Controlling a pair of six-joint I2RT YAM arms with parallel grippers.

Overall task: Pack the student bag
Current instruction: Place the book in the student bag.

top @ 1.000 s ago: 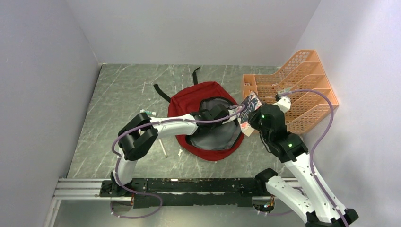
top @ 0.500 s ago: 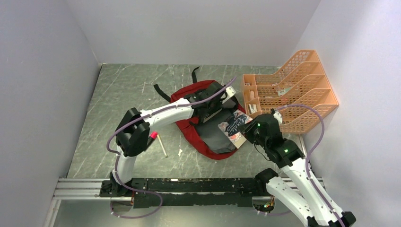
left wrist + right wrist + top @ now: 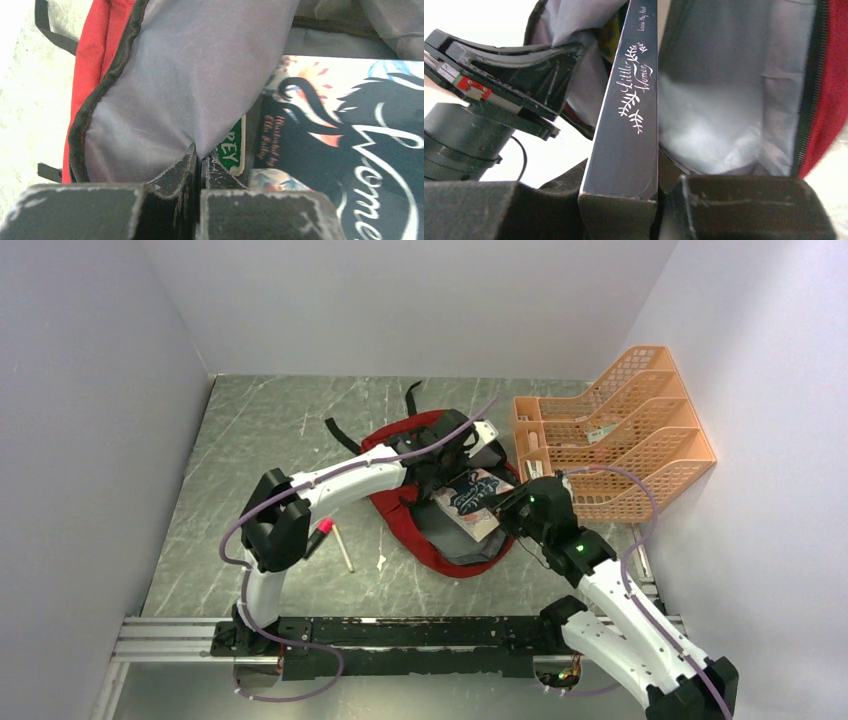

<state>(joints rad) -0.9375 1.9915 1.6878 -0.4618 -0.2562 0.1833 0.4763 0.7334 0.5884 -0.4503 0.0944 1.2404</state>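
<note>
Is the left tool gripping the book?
No, the left tool pinches the grey lining of the student bag; the right tool holds the book.

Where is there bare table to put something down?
Bare table lies far left, between the wall and the straps of the bag, and in front of the bag toward the rail. Crowded: between bag and organizer, where the left gripper pinches the bag and the right gripper holds a book.
</note>
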